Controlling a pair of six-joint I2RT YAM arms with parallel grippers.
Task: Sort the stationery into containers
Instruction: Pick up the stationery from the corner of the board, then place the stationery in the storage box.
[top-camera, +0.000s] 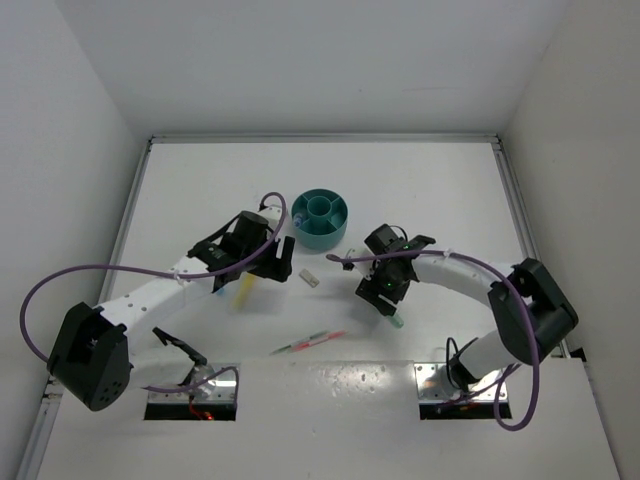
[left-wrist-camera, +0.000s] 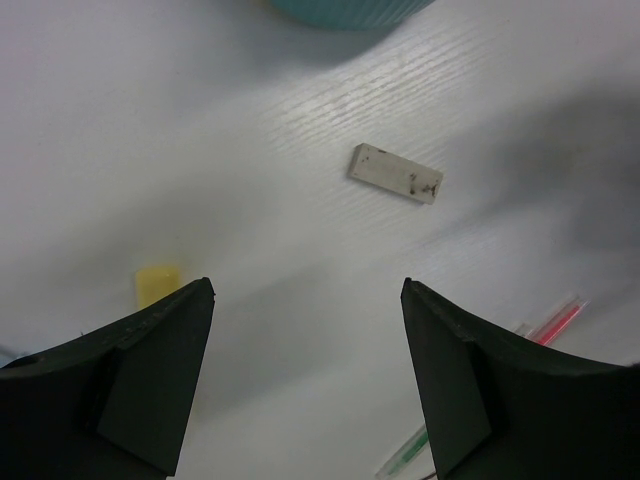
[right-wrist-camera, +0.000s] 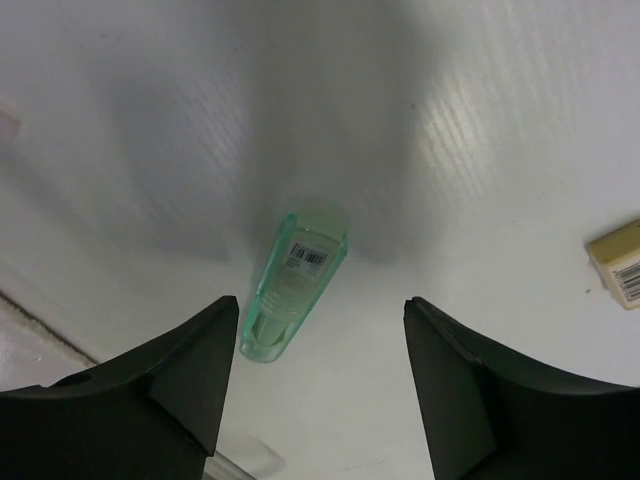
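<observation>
L tool (left-wrist-camera: 307, 300) is released: jaws wide, nothing btwn them, over the tabletop (left-wrist-camera: 110, 110). In its wrist view a yellow marker (left-wrist-camera: 157, 284) peeks out just beside the left finger. The beige eraser (left-wrist-camera: 396, 173) lies upper centre, long axis a shallow diagonal, upper left to lower right. The teal bowl (left-wrist-camera: 345, 8) is at the top edge.

Top view: bowl sits centre, w/ the pens (top-camera: 310, 343) well below it, near-horizontal, tilted up to the right.

R tool (right-wrist-camera: 320, 310) is likewise released and empty, above the green marker (right-wrist-camera: 292, 282). The marker lies flat on the tabletop, lower centre of that wrist view, nearer the left finger than the right. Its long axis runs steeply, lower left to upper right, so approx. crosswise to the closing line, which suits a pinch across the narrow width.

Likely step: R pick of this marker. To do it well, nudge left to centre it, drop straight, close at mid-length, then carry to the bowl. Upper end is blurred; can't tell which end is the cap.
</observation>
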